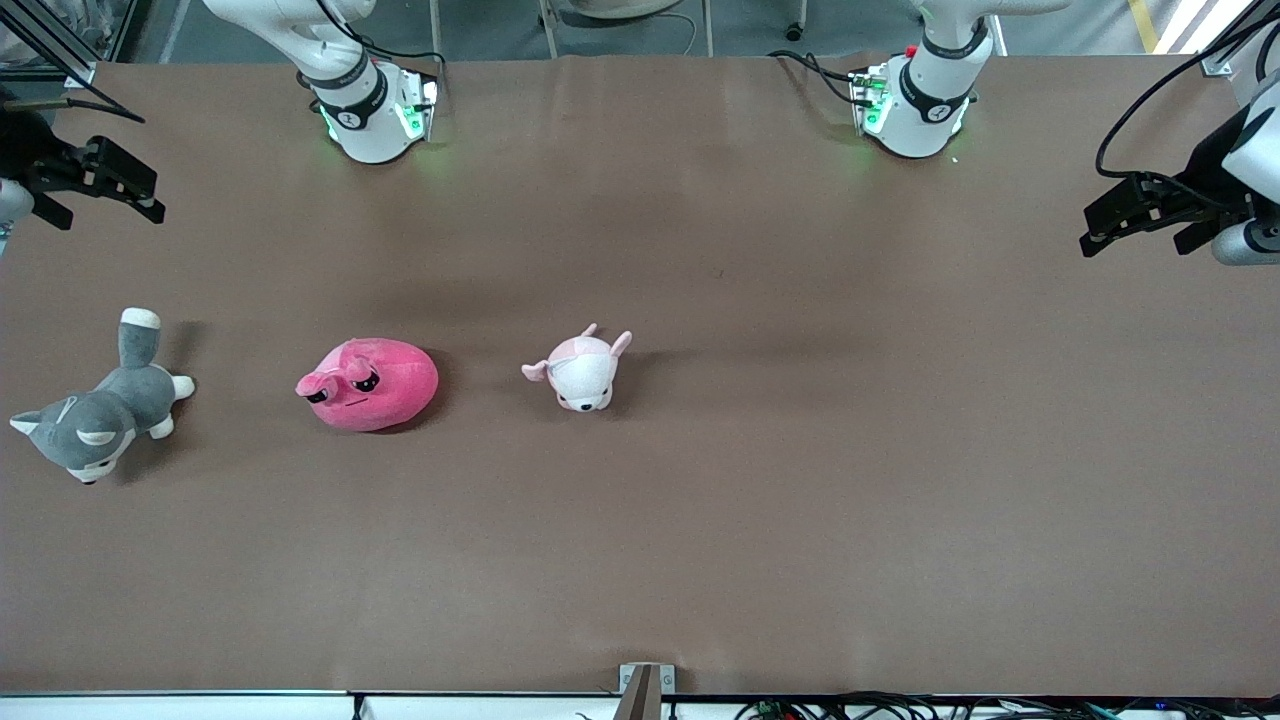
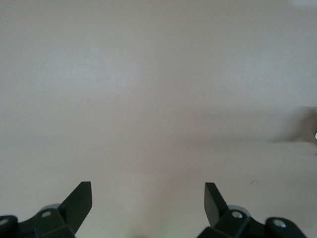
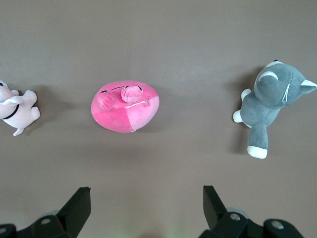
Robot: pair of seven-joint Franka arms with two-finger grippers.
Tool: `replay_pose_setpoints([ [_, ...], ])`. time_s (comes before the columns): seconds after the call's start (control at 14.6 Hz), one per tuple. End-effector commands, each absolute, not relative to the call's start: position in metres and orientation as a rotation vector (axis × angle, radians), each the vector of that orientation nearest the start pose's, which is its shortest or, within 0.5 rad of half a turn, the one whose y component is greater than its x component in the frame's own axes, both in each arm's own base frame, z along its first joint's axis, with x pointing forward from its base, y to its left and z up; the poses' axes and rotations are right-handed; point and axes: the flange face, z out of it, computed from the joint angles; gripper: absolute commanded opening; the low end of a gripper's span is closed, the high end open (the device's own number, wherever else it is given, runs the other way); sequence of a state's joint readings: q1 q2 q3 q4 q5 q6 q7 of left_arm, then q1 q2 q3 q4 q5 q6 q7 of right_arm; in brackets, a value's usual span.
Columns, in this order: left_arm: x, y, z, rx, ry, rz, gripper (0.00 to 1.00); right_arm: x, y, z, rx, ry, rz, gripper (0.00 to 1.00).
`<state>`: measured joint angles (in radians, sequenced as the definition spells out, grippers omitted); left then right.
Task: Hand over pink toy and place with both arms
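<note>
The right claw [image 1: 120, 195] hangs wide open and empty at nine o'clock of the tabletop [image 1: 800, 450], up over its edge. The left claw [image 1: 1135, 215], equally spread and holding nothing, waits at three o'clock. The pink toy [image 1: 368, 384] lies flat toward the right arm's end, between a grey plush [image 1: 95, 410] and a pale pink plush [image 1: 582, 370], so the right claw is likeliest to reach it.

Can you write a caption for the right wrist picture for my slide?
Open right tool hangs above the table, looking down at a pink toy between a grey plush cat and a pale pink plush.
</note>
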<state>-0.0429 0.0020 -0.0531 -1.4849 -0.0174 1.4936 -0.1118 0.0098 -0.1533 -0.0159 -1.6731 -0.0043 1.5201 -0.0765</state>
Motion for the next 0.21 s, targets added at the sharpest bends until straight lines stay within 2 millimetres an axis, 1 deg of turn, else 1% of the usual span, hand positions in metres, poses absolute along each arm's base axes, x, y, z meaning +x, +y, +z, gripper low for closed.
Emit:
replay_pose_setpoints([
  [0.0,0.5426,-0.0535,0.663,-3.165,-0.009,-0.031,1.0,0.494,-0.0053,0.6525,-3.133,-0.121,-0.015,1.0],
  [0.14,0.5426,-0.0535,0.663,-3.165,-0.009,-0.031,1.0,0.494,-0.0053,0.6525,-3.133,-0.123,-0.015,1.0],
])
